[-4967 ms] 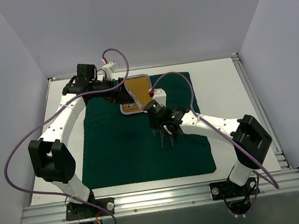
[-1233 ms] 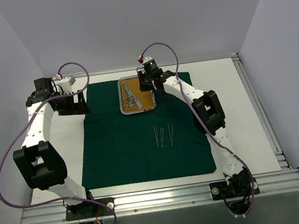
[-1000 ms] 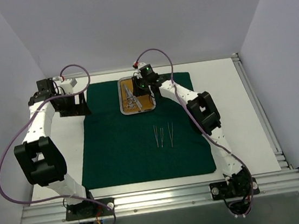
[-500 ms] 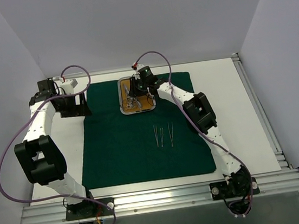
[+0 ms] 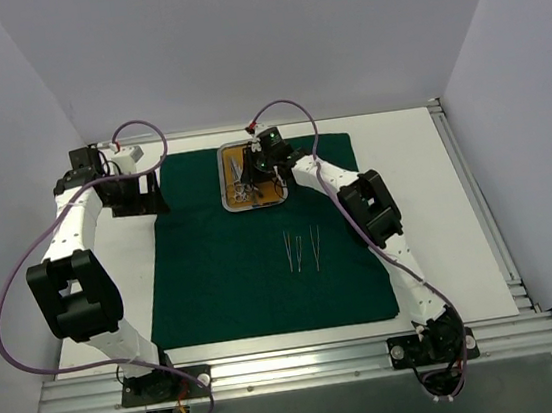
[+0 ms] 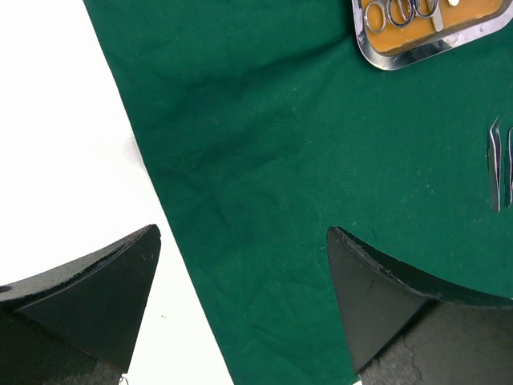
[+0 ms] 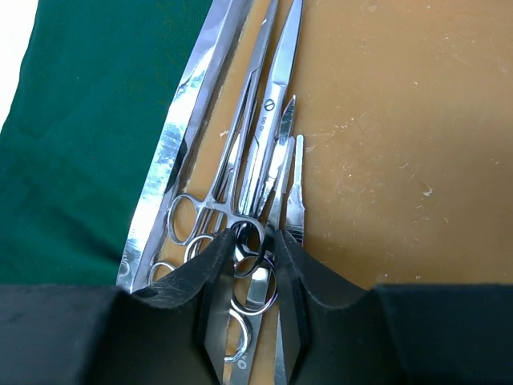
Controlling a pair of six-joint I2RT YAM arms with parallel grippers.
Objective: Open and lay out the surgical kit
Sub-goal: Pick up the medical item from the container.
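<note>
The dark green cloth [image 5: 254, 270] lies spread flat on the table. The steel tray [image 5: 280, 198] with an orange-brown floor sits on its far edge. Three tweezers [image 5: 301, 249] lie side by side mid-cloth. My right gripper [image 5: 258, 173] is down in the tray. In the right wrist view it [image 7: 255, 245] is closing over the ring handles of the scissor-handled instruments [image 7: 256, 184], which lie bunched along the tray's rim [image 7: 170, 164]. My left gripper [image 5: 151, 195] hangs open and empty over the cloth's far left edge [image 6: 172, 233], as the left wrist view [image 6: 244, 241] shows.
Bare white table [image 6: 64, 144] lies left of the cloth. The left wrist view shows the tray's near corner [image 6: 409, 58] and the tweezers [image 6: 497, 160] at the right edge. The tray floor [image 7: 393, 144] right of the instruments is bare. Grey walls enclose the table.
Five seconds ago my left gripper was over the tray and my right was mid-cloth by the tweezers. Now the left is back at the far left; the right has moved to the tray and is closing over the handles.
</note>
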